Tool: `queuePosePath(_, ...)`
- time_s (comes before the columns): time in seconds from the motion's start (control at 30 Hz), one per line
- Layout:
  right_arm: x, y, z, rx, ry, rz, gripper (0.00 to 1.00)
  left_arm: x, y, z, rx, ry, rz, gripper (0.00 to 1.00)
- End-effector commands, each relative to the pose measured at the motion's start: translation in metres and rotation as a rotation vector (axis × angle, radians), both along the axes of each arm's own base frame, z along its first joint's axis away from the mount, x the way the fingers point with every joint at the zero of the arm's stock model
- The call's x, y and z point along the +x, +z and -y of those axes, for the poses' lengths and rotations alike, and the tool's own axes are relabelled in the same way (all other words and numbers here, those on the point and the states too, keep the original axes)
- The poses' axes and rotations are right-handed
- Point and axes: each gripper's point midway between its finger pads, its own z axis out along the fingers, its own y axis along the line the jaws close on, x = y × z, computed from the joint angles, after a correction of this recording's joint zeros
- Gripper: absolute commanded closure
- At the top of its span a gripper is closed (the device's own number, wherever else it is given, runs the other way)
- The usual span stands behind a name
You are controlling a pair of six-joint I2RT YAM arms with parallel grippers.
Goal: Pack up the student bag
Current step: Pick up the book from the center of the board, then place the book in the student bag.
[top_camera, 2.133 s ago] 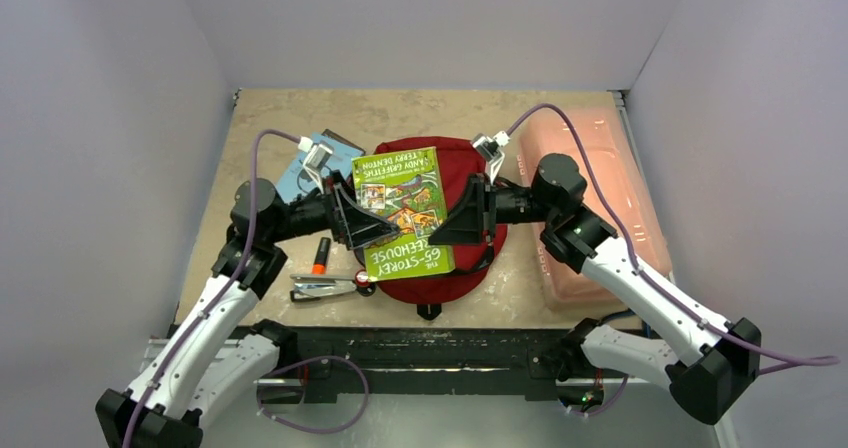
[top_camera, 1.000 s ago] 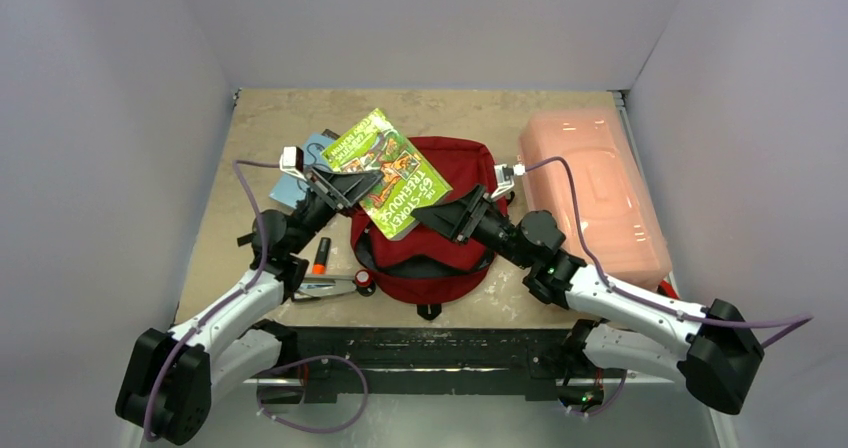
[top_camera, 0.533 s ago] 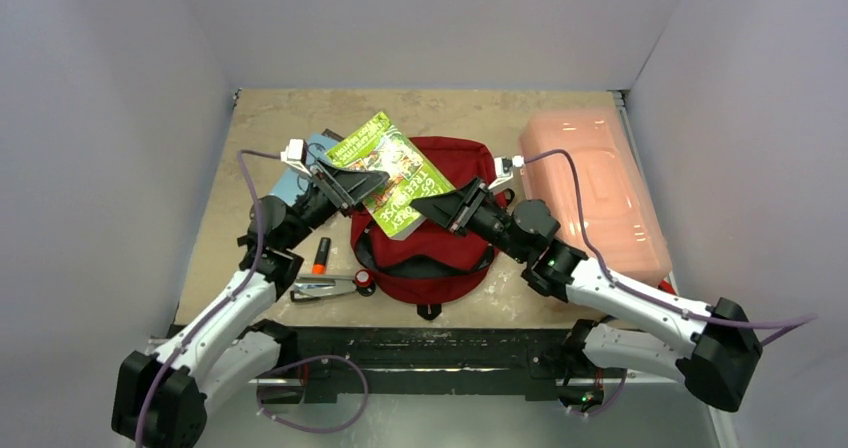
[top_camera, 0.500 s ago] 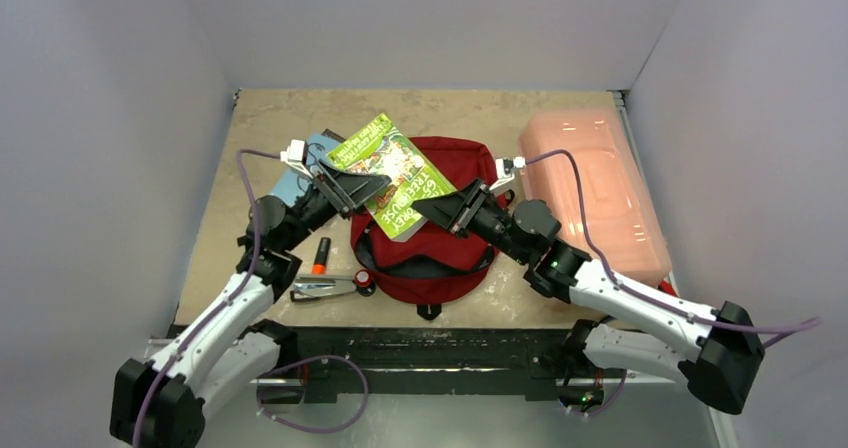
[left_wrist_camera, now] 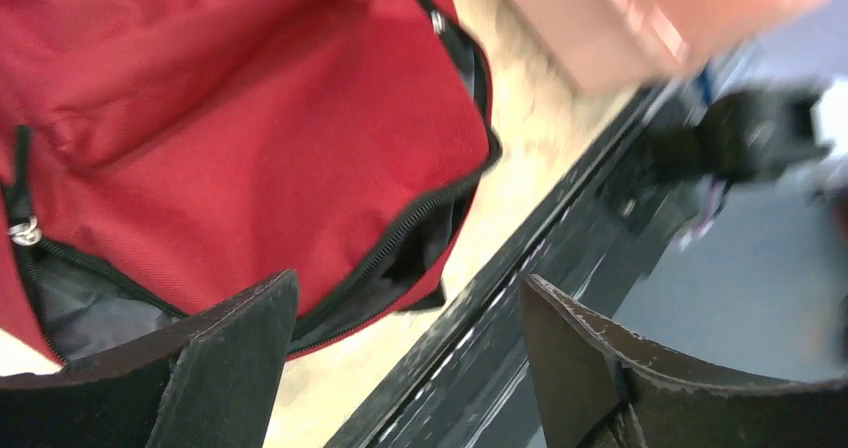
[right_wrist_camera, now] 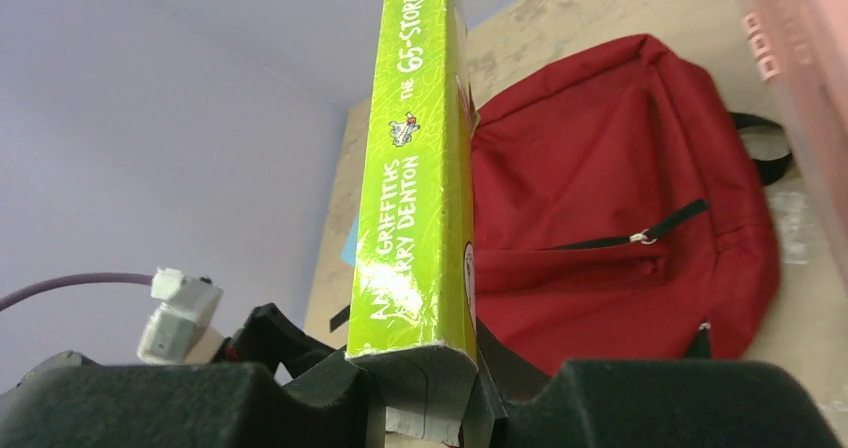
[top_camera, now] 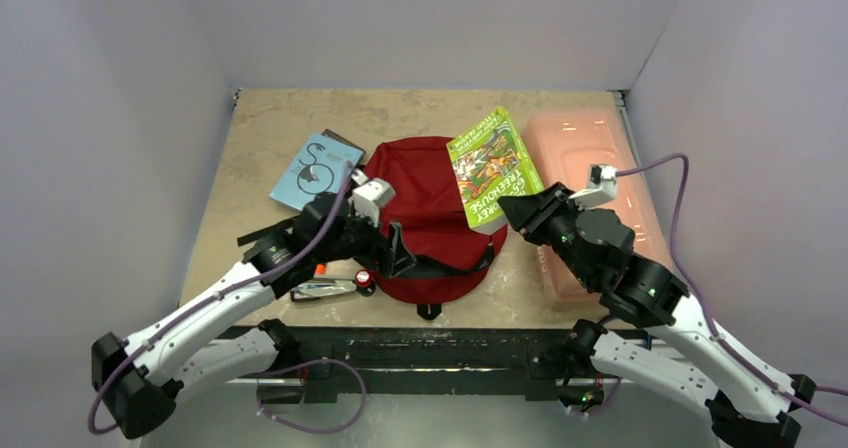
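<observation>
the green book [right_wrist_camera: 415, 168] carries the only clear lettering. in the right wrist view its spine reads "the 65-storey tr" in white capitals, cut off by the top edge. lower on the spine are two lines of names, "griffiths" and "erry denton", with their first letters hard to make out. from above, the cover's title is upside down and too small to read surely. the blue book [top_camera: 315, 168] bears a large dark curled sign, not legible. raised marks on the pink box [right_wrist_camera: 775, 48] are too blurred to read.
</observation>
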Motion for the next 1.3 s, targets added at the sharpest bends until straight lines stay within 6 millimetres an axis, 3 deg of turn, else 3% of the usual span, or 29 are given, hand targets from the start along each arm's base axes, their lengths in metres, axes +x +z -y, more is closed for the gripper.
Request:
queuePosePath(0.0, -0.012, 0.039, 0.036, -0.038, -0.052, 0.102, 1.0, -0.004, -0.015, 0.006, 0.29, -0.202, 0.193, 0.2)
queuePosePath(0.2, -0.035, 0.039, 0.049, -0.061, 0.007, 0.099, 1.0, 0.0, -0.022, 0.038, 0.383, -0.346, 0.215, 0.25)
queuePosePath(0.43, -0.063, 0.047, 0.056, -0.073, 0.114, 0.101, 1.0, 0.011, -0.051, 0.046, 0.473, -0.343, 0.129, 0.36)
queuePosePath(0.6, -0.084, 0.046, 0.039, -0.048, 0.259, 0.042, 1.0, 0.016, -0.057, 0.052, 0.481, -0.335, 0.11, 0.42)
queuePosePath(0.73, -0.1, 0.027, 0.029, -0.01, 0.331, -0.069, 1.0, 0.026, -0.061, 0.052, 0.514, -0.291, 0.103, 0.61)
queuePosePath(0.83, -0.113, 0.009, 0.02, 0.014, 0.388, -0.169, 1.0, 0.039, -0.062, 0.047, 0.566, -0.203, 0.076, 0.93)
queuePosePath(0.87, -0.117, 0.001, 0.017, 0.022, 0.408, -0.208, 1.0, 0.044, -0.059, 0.044, 0.588, -0.172, 0.073, 1.0)
queuePosePath(0.97, -0.13, -0.021, 0.01, -0.01, 0.479, -0.289, 1.0, 0.057, -0.042, 0.04, 0.603, -0.094, 0.109, 1.0)
queuePosePath(1.1, -0.147, -0.028, 0.0, 0.123, 0.516, -0.42, 1.0, 0.072, -0.005, 0.043, 0.551, -0.019, 0.185, 1.0)
queuePosePath(1.27, -0.153, -0.025, -0.018, 0.305, 0.571, -0.46, 1.0, 0.073, 0.043, 0.06, 0.428, -0.045, 0.263, 1.0)
